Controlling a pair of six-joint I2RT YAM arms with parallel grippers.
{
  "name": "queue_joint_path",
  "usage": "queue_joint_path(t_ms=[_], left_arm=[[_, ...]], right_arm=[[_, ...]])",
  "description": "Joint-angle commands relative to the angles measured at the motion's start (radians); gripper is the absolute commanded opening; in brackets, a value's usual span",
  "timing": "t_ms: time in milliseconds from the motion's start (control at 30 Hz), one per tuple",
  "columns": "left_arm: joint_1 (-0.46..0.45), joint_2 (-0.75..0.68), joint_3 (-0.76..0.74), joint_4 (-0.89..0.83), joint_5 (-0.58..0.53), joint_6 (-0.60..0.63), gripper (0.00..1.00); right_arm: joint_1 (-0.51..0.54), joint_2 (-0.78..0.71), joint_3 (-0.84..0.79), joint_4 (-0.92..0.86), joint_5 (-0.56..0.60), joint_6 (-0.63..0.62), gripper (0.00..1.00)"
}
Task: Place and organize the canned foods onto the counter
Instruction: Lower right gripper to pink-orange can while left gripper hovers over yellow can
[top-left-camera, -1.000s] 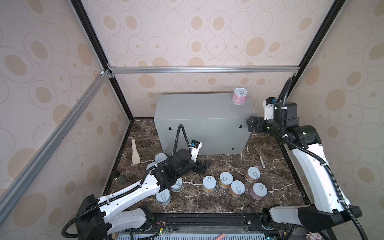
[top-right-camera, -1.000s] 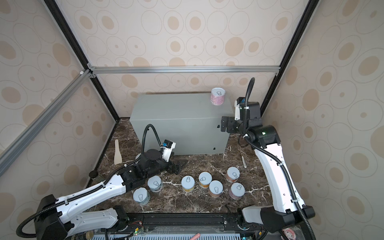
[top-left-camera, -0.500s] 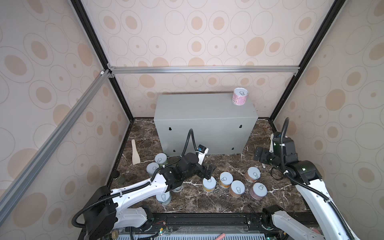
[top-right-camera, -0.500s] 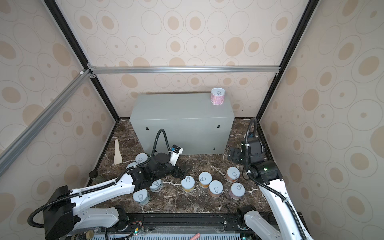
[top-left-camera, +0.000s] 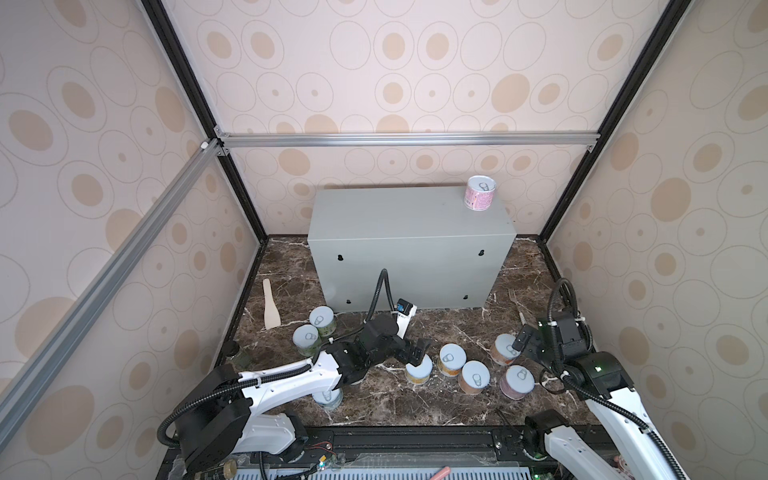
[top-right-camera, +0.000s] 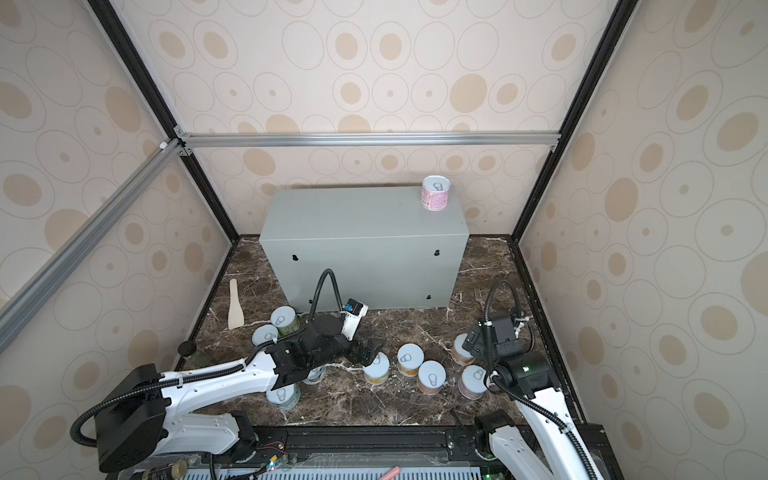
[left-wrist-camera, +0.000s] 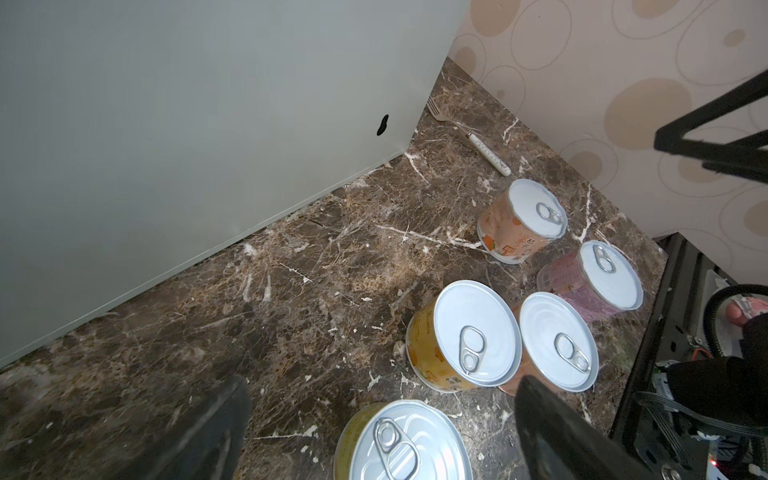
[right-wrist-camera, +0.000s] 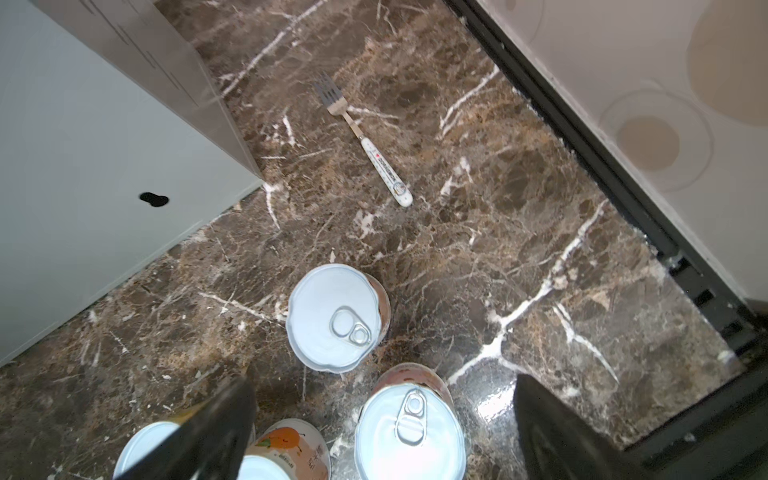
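Note:
The counter (top-left-camera: 409, 249) is the grey box at the back, and one pink can (top-left-camera: 480, 193) stands on its top right corner. Several other cans stand on the marble floor in both top views. My left gripper (left-wrist-camera: 382, 424) is open just above a yellow can (left-wrist-camera: 405, 442), which sits between its dark fingers (left-wrist-camera: 208, 432); in a top view that gripper (top-left-camera: 417, 353) covers part of the can (top-left-camera: 419, 372). Over the right-hand group, my right gripper (right-wrist-camera: 382, 428) is open with a pink can (right-wrist-camera: 409, 432) below and between its fingers. An orange can (right-wrist-camera: 334, 318) stands just beyond it.
A fork (right-wrist-camera: 365, 145) lies on the floor by the counter's right corner, and a wooden spatula (top-left-camera: 270, 309) lies at the left. Two green cans (top-left-camera: 322, 322) stand by the counter's left front. A blue can (top-left-camera: 328, 397) is partly under the left arm. Walls close in both sides.
The right arm has come down from beside the counter's top to low over the right-hand cans. The left gripper has moved right, over the yellow can. Both stayed open.

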Motion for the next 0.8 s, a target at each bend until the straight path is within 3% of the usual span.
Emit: queue_joint_path(t_ms=[0, 200, 767], left_arm=[[-0.009, 0.006, -0.014, 0.064, 0.022, -0.013, 0.99], [-0.009, -0.001, -0.04, 0.065, 0.033, -0.002, 0.99], [-0.011, -0.051, -0.092, 0.029, 0.017, 0.008, 0.99]], right_arm=[[0.0, -0.027, -0.066, -0.046, -0.021, 0.098, 0.99], [0.003, -0.029, -0.13, -0.009, -0.09, 0.068, 0.99], [0.041, 0.061, -0.159, 0.034, -0.116, 0.066, 0.99]])
